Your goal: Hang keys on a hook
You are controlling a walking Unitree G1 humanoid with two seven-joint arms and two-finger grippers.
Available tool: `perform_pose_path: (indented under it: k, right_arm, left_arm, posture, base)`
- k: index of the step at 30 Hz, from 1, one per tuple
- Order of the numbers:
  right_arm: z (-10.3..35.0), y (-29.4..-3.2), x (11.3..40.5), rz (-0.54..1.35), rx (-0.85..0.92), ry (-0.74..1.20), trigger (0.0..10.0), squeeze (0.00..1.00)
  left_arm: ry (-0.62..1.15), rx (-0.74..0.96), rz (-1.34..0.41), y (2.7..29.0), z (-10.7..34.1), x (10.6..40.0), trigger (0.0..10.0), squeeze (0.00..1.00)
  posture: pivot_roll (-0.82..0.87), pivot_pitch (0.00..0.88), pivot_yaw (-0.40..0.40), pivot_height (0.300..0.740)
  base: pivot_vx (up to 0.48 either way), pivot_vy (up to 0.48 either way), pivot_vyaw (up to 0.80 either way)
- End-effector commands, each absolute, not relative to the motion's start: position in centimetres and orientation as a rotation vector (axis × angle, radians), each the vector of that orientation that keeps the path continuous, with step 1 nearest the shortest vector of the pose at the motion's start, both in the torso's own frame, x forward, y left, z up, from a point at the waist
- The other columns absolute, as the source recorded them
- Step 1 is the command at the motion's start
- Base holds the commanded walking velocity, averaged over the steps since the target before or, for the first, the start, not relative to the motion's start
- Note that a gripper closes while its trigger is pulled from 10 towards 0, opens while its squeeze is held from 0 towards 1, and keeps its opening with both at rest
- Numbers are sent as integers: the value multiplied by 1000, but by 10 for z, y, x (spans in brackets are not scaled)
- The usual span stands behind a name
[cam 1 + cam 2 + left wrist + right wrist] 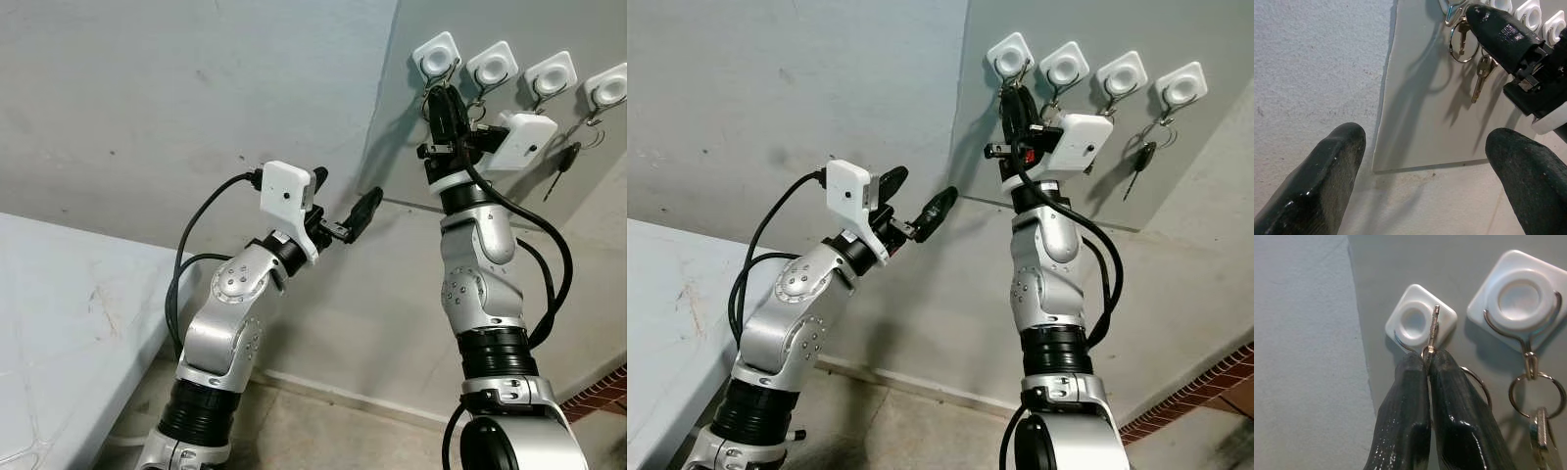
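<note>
- Nearest: left gripper [345,211] raised well short of the first hook [1420,319], jaws spread wide and empty, aimed toward the wall panel [588,186] below it.
- Farther: right gripper [1428,363] directly under the first hook, jaws pinched together on the keys [1432,335], tips almost touching the hook's wire.
- Held metal piece standing upright from the jaws, long axis straight up across the hook's white pad; ring [1476,382] partly hidden behind the fingers.
- Judged: ring level with the wire's curl, so right arm far nearer; small lift-and-drop onto the hook likely next.
- Just beside the first hook: second hook [1520,296], already carrying another key ring.
</note>
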State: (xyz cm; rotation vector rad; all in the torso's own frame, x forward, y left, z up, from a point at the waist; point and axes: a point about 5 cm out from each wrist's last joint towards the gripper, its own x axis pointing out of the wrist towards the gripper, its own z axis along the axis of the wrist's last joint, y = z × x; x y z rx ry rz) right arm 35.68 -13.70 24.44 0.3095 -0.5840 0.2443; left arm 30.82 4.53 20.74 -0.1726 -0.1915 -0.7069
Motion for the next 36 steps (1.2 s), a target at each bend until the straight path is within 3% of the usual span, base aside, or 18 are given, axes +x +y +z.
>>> perform_pose_path:
  k: [1,9,36]
  right_arm:
    - [252,-138,357,259,312,-612,10000,0]
    - [251,-131,352,343,305,-633,10000,0]
    - [268,-128,352,360,404,-697,10000,0]
  left_arm:
    - [-206,-170,-726,43,212,305,10000,0]
    - [-205,-172,-728,43,212,304,10000,0]
    - [-195,-182,-727,41,211,303,10000,0]
  posture:
    - [-17,15,-44,740]
    - [-14,12,-45,740]
    - [-13,13,-46,740]
  base:
    - [0,0,0]
    - [0,0,0]
    - [0,0,0]
